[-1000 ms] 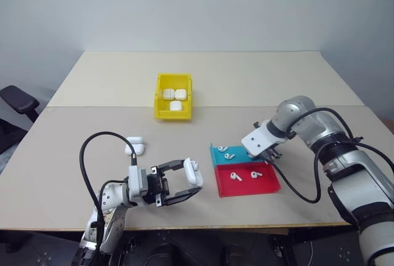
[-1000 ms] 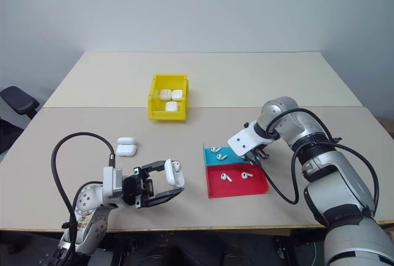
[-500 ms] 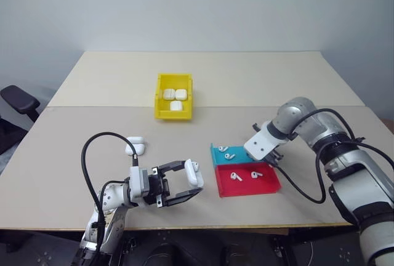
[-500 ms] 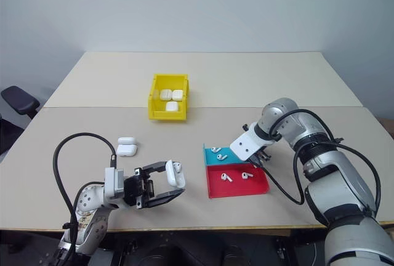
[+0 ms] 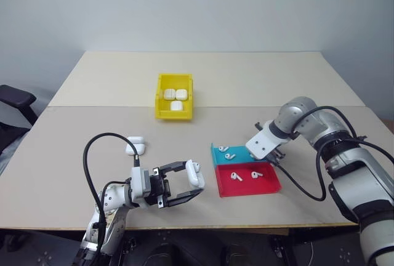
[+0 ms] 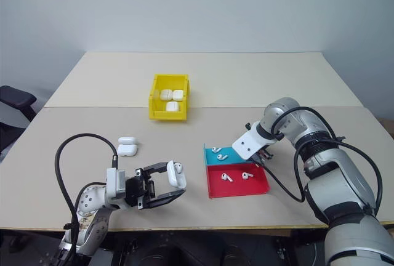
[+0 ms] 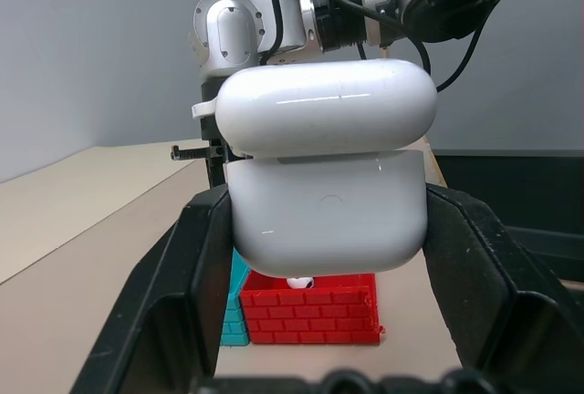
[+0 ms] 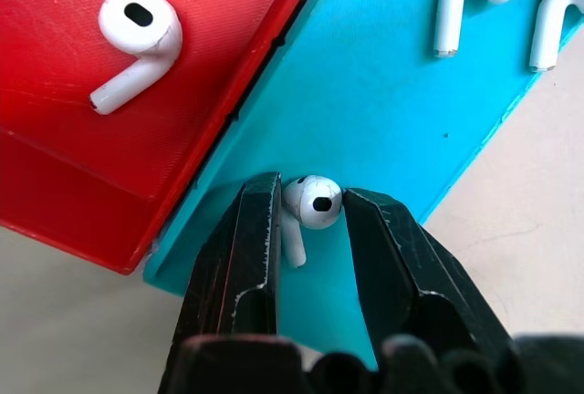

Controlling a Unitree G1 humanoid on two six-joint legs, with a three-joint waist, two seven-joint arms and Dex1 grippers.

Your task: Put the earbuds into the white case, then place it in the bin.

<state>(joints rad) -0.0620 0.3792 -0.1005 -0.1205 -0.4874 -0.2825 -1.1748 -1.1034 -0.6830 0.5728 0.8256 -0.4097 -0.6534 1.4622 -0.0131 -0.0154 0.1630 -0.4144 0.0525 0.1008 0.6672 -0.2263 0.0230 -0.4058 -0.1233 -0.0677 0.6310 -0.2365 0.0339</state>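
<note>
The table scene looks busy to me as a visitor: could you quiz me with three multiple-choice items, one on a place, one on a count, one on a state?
1. Where is the yellow bin?
A. beside the tray
B. farther back on the table, apart from the tray
C. in an end effector

2. How many white cases lie in the bin?
A. one
B. three
C. six

3. What does the right end effector grip?
A. an earbud
B. a case
C. nothing

Answers: 1 B, it stands well behind the teal-and-red tray. 2 B, three show inside. 3 C, its fingers are still open around an earbud over the teal half.
</note>
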